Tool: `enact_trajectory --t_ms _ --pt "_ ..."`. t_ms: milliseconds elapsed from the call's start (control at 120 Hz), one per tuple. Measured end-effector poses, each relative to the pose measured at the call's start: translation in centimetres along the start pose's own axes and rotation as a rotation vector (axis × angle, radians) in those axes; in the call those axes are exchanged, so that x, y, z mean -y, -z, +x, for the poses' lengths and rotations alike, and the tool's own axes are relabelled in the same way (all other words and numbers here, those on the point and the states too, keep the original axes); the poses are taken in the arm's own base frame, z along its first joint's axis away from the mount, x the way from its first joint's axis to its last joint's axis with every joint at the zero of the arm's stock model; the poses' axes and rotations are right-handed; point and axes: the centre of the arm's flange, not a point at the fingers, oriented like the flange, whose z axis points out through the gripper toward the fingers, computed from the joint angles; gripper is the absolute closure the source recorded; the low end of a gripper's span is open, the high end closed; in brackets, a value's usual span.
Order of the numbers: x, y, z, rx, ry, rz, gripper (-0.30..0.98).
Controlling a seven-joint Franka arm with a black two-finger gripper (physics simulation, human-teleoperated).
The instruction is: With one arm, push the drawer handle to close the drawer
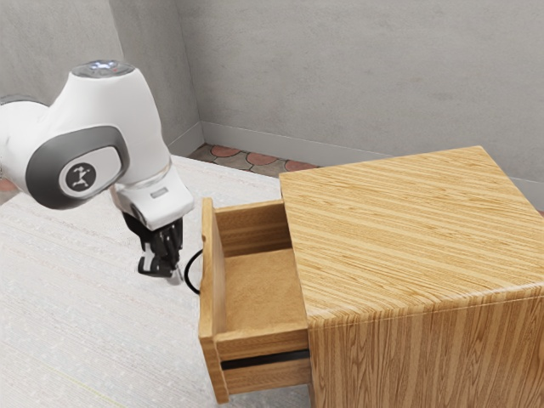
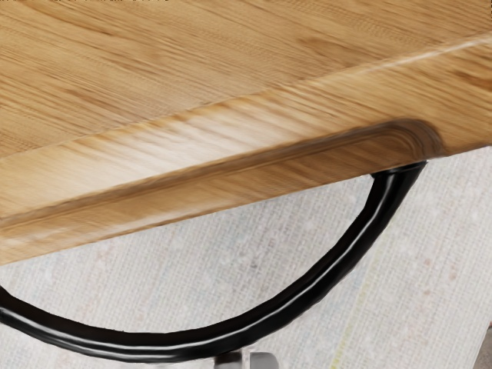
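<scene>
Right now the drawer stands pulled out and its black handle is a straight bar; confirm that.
Not quite: the wrist view shows the black handle curved in an arc, not a straight bar. The drawer does stand pulled out.

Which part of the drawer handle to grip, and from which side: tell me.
I'd grip the black handle at the middle of its curve, coming from its outer side, away from the cabinet, where my gripper is, and closing across the thin bar. It bows out there, leaving a gap to the drawer front.
</scene>
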Motion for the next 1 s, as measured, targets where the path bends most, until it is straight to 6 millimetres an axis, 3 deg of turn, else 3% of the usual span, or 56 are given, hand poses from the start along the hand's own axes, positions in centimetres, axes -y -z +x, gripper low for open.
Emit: enact_trajectory --t_ms 550,1000 --pt "0.1 0.2 5.1 -0.054 -0.064 0.021 0.79" --pt "1.7 0.2 8.5 -0.088 -0.088 0.016 0.79"
